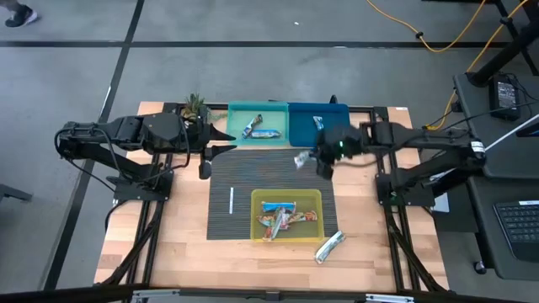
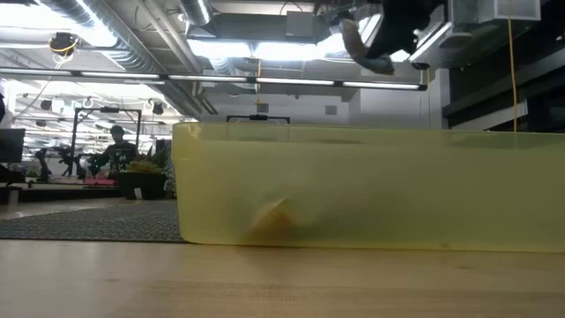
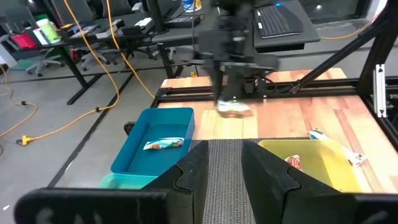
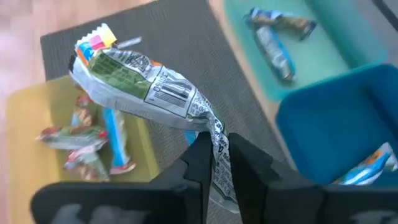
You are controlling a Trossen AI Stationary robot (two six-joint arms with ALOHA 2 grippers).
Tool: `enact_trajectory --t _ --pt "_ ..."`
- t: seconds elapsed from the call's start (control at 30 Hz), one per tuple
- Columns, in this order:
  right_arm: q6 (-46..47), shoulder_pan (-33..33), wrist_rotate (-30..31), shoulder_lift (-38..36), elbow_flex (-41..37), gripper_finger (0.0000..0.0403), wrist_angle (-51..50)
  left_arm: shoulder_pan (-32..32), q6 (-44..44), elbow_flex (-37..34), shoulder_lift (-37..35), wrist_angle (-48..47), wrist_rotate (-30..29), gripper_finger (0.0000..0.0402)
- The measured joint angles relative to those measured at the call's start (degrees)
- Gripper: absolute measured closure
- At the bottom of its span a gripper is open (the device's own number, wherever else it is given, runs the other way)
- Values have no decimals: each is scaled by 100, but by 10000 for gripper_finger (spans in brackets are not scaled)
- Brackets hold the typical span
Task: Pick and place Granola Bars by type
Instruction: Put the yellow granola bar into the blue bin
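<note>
Right gripper [image 4: 216, 163] hangs above the dark ribbed mat [image 1: 232, 181], just in front of the blue bin [image 1: 337, 139] — fingers pinched on the crimped end of a silver-green wrapped granola bar [image 4: 140, 84], which dangles clear of the table. Yellow bin [image 1: 286, 237] sits on the mat at the near side and holds a heap of orange-brown and blue bars [image 1: 285, 219]. Teal bin [image 1: 237, 133], touching the blue one at the far edge, holds two blue-wrapped bars [image 1: 259, 128]; the blue bin has one silver-blue bar [image 3: 163, 144]. One more silver bar [image 1: 329, 247] lies on bare wood just beside the yellow bin's near right corner. Thin white stick [image 1: 232, 200] on the mat, left of the yellow bin. Left gripper [image 3: 224, 171] waits over the mat's far left corner — fingers a narrow gap apart, nothing between them.
</note>
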Motion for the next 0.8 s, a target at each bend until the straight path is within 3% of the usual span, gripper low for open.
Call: enact_trajectory --t 0.2,0.47,0.8 --pt "-793 -790 -688 0 0 344 358 0 -119 0 0 4 0 313" --pt "-868 -1533 -1448 1 26 344 411 0 -263 0 0 4 -2 313" --pt "-1561 -3096 -1389 2 1058 344 -259 1 -307 0 0 7 -4 313"
